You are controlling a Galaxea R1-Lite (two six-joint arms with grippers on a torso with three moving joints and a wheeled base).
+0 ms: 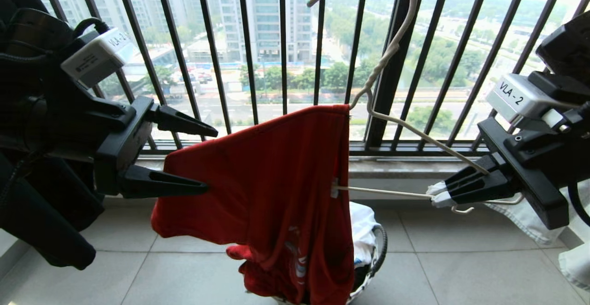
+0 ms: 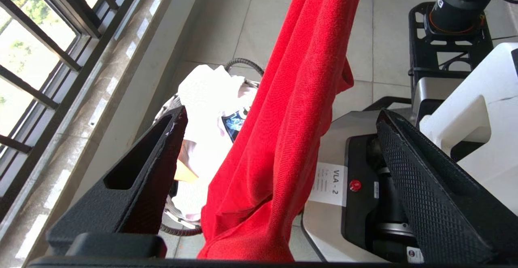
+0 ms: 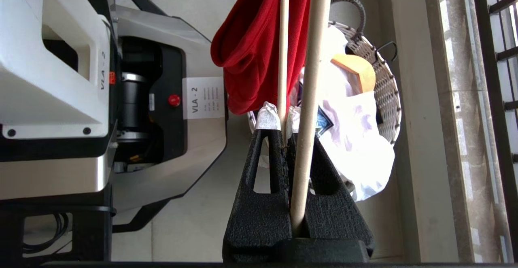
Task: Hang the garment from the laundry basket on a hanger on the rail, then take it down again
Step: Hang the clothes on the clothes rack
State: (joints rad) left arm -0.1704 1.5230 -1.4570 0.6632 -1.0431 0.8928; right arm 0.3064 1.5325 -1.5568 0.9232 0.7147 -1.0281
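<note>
Head view, hanger: the hanger (image 1: 405, 125) slopes from its hook at upper centre down to the right; its long axis runs toward the right gripper (image 1: 438, 194).
Head view, right gripper: jaws pressed together, pinching the hanger's lower rod at its right end.
Head view, garment: the garment (image 1: 272, 194) drapes over the hanger's left arm, hanging above the laundry basket (image 1: 380, 245) on the floor.
Head view, left gripper: the left gripper (image 1: 207, 157) is spread wide, one finger above and one below the garment's left edge; the lower tip is touching or just beside the cloth.
Head view, deciding relation: the cloth's free edge lies straight ahead of the open left jaws, so the left arm is the nearer one for any pull or adjustment.
Left wrist view, garment: the red fabric (image 2: 283, 138) hangs as a long fold between the spread fingers (image 2: 137, 179), unclamped.
Right wrist view, grip: the two pale rods (image 3: 311, 77) run lengthwise out of the closed jaws; the basket (image 3: 384, 86) holds white laundry beyond.
</note>
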